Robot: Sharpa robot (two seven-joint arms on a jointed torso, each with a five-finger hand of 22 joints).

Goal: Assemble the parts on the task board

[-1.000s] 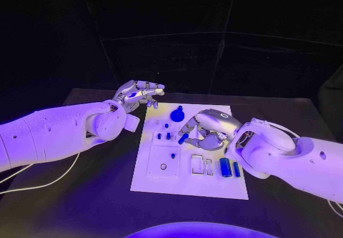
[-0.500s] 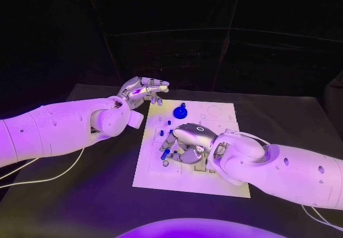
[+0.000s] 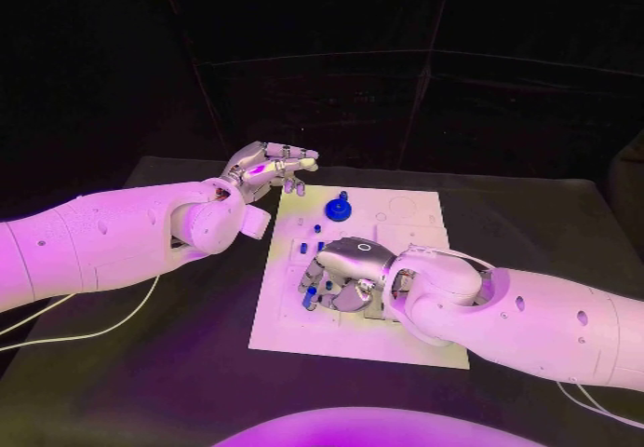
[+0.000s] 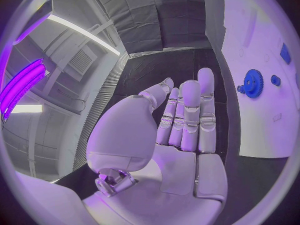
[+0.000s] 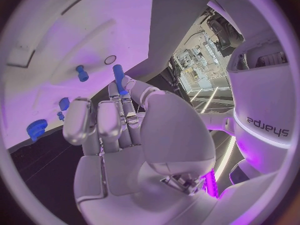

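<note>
Over the middle of the white board [image 3: 403,345], the right hand [image 3: 343,277] pinches a slim blue peg [image 3: 310,297] between thumb and fingers, its tip pointing down at the board near a small round hole [image 5: 110,59]. Beside it lie other small blue pieces [image 3: 303,248], and a blue gear [image 3: 339,210] sits toward the board's far edge. Beyond the board's far left corner, the left hand [image 3: 267,168] hovers with nothing in it, fingers loosely apart.
</note>
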